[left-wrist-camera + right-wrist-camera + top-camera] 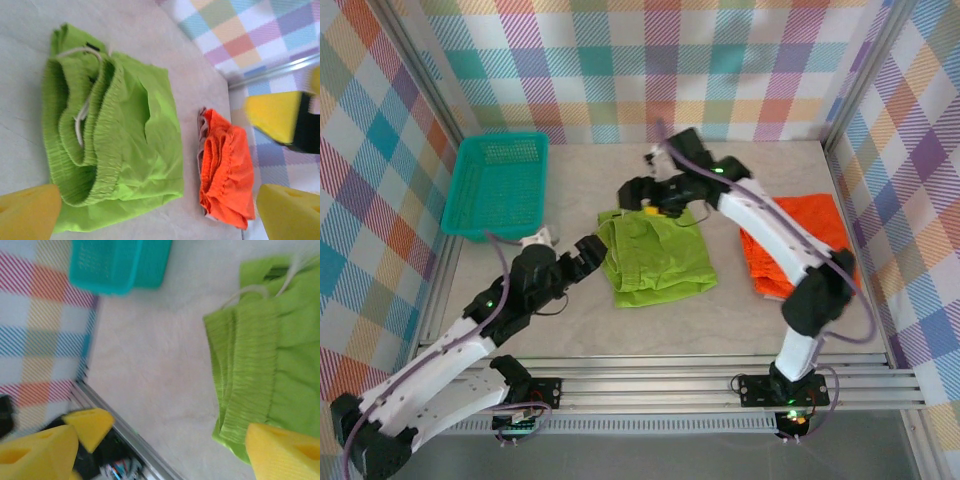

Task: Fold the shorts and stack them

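Top external: right hand (663, 207) wide over lime green shorts (665, 268); left hand (590, 250) wide beside them.

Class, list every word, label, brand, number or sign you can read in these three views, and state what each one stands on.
No text can be read in these views.
Dark label at the waist of the lime green shorts: too small and blurred to read.
Orange shorts and teal basket: no print visible.
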You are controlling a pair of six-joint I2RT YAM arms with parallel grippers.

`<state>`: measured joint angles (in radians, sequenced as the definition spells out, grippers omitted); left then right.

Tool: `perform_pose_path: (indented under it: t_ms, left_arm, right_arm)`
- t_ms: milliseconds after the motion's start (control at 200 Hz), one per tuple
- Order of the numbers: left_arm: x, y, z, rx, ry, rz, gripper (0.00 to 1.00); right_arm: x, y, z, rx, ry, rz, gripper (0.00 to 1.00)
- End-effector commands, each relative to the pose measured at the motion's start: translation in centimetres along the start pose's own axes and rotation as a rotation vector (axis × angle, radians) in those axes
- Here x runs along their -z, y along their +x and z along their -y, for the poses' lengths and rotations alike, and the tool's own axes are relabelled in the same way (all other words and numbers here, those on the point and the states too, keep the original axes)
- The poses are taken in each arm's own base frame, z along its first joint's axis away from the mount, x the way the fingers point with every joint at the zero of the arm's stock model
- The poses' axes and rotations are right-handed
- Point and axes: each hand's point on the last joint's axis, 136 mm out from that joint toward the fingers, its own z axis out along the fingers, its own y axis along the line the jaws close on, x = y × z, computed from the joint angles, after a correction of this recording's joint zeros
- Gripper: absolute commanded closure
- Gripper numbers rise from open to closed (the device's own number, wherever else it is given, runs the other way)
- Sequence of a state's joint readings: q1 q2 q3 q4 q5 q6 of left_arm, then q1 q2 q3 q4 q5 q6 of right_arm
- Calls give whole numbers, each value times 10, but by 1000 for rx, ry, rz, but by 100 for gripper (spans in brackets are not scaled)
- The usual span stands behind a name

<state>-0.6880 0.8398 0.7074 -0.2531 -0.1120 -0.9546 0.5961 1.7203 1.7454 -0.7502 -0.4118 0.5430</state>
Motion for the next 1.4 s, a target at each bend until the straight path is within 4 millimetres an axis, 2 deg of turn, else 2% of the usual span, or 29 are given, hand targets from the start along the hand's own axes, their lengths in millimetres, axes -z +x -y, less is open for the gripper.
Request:
perform_pose_path:
  t_ms: [0,120,195,260,395,530,655,745,920,1115,1205,1320,1395]
  left_arm:
    - [-23,7,40,11,124,-99,0]
    - [-56,8,72,53,222,-155,0]
    - [-80,3,77,55,208,-169,0]
    - [-100,-5,80,93,223,-178,0]
    - [-143,-22,68,174,225,-187,0]
    - [-175,-31,60,190,196,-201,0]
    - [-195,-33,30,193,124,-198,0]
    - [-202,-30,-2,195,54,-198,0]
    - [-204,-20,-57,195,-49,-202,0]
    - [-201,-6,-90,170,-110,-227,0]
    - [-198,-8,-88,160,-101,-232,0]
    - [-178,-25,-54,118,-39,-213,0]
    - [-155,-35,-22,105,35,-202,0]
  right_arm:
    - [-2,-14,25,-95,-66,85,12]
    - [-3,-7,61,-213,-78,80,10]
    - [-4,-3,86,-306,-57,82,9]
    - [-5,2,100,-356,-57,95,8]
    - [-13,13,113,-413,-73,118,8]
    - [-26,22,130,-474,-56,103,7]
    - [-40,36,151,-542,-29,91,8]
    - [-49,52,166,-590,-3,72,7]
    - [-62,97,196,-675,44,19,7]
    - [-64,136,212,-731,70,-16,7]
    - [-61,139,208,-725,50,-17,7]
    - [-48,124,189,-663,1,19,6]
    - [-35,108,175,-600,-9,55,5]
